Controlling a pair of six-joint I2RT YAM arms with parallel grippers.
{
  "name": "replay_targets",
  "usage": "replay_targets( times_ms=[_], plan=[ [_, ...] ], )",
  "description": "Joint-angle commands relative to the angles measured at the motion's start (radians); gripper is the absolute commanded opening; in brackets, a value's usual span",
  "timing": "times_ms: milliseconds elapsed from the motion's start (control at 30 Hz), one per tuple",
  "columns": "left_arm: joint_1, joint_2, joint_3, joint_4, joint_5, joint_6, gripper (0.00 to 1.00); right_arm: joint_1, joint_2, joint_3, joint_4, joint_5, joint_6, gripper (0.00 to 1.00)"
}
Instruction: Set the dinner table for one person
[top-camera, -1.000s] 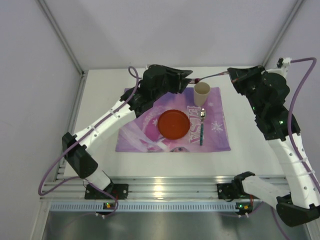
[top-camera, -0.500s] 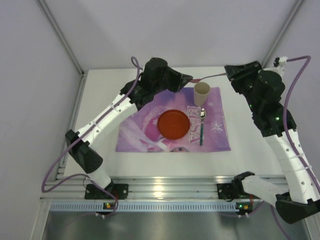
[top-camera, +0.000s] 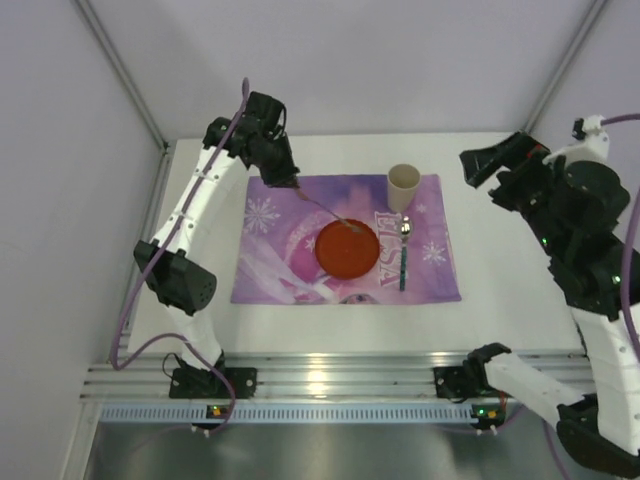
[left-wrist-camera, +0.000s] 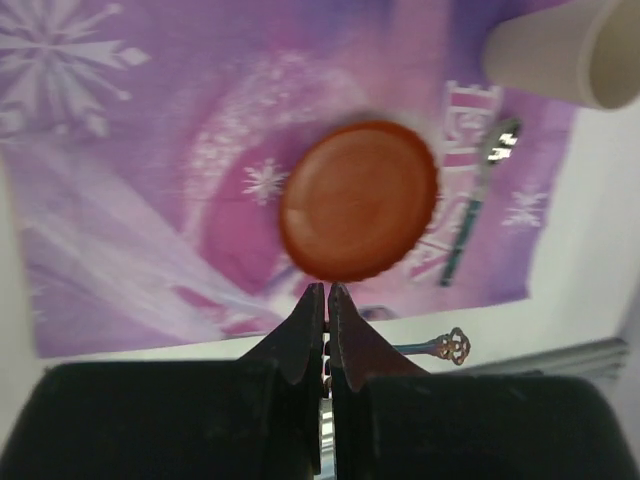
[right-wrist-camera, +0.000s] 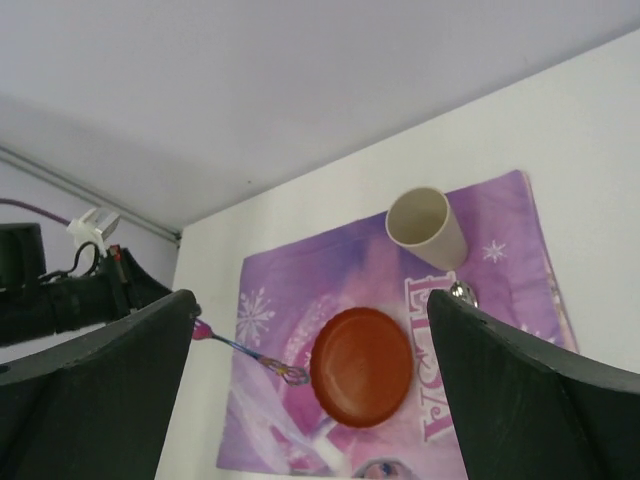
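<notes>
My left gripper (top-camera: 287, 182) (left-wrist-camera: 327, 288) hangs over the far left corner of the placemat (top-camera: 275, 270). It is shut on a slim iridescent utensil (top-camera: 330, 212) (right-wrist-camera: 250, 355). The utensil's ornate handle end (left-wrist-camera: 447, 346) reaches toward the orange plate (top-camera: 347, 249) (left-wrist-camera: 358, 200) (right-wrist-camera: 362, 365). The plate lies in the middle of the mat. A beige cup (top-camera: 403, 187) (right-wrist-camera: 425, 228) stands at the mat's far right, and a spoon (top-camera: 403, 253) (left-wrist-camera: 480, 200) lies right of the plate. All rest on the white dinner table (top-camera: 200, 300). My right gripper (top-camera: 485, 165) (right-wrist-camera: 310, 300) hovers open and empty, right of the cup.
A silver aluminium rail (top-camera: 320, 378) runs along the near edge, with both arm bases on it. Grey walls with metal posts (top-camera: 125, 70) close in the back and both sides. Purple cables (top-camera: 125, 320) hang from both arms.
The right gripper opened, let go of the utensil and drew back to the right. The left gripper shut on it and swung left and down, carrying it over the mat.
</notes>
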Motion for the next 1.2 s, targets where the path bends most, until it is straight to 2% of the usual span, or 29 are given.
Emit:
replay_targets(
  times_ms=[0,33,100,267,400,500,600,733,800,1033,1167],
  plan=[
    [-0.016,-0.023,-0.016,-0.285,-0.237,0.245,0.0,-0.011,-0.083,0.02,-0.153,0.036,-0.093,1.0],
    [-0.015,-0.021,-0.022,-0.319,-0.353,0.254,0.0,-0.008,-0.096,0.005,-0.182,0.025,-0.087,1.0],
    [0.001,-0.052,-0.072,-0.295,-0.392,0.259,0.0,-0.01,-0.126,-0.05,-0.205,-0.004,-0.085,1.0],
    [-0.008,-0.038,-0.106,-0.336,-0.697,0.247,0.0,-0.01,-0.155,-0.11,-0.256,-0.04,-0.101,1.0],
    [-0.05,0.015,-0.152,-0.335,-0.846,0.239,0.0,-0.01,-0.177,-0.147,-0.28,-0.069,-0.121,1.0],
    [-0.087,0.061,-0.145,-0.33,-0.891,0.26,0.0,-0.01,-0.188,-0.162,-0.3,-0.086,-0.125,1.0],
    [-0.126,0.066,-0.151,-0.332,-0.841,0.279,0.0,-0.01,-0.197,-0.165,-0.319,-0.098,-0.127,1.0],
    [-0.153,-0.006,-0.293,-0.255,-0.72,0.403,0.0,-0.01,-0.212,-0.174,-0.343,-0.095,-0.13,1.0],
    [-0.159,0.005,-0.316,-0.269,-0.741,0.389,0.0,-0.01,-0.22,-0.19,-0.351,-0.098,-0.13,1.0],
    [-0.167,0.132,-0.229,-0.25,-0.869,0.391,0.0,-0.01,-0.205,-0.201,-0.337,-0.118,-0.156,1.0],
    [-0.163,0.202,-0.168,-0.235,-0.85,0.402,0.0,-0.01,-0.182,-0.182,-0.334,-0.115,-0.173,1.0]
  ],
)
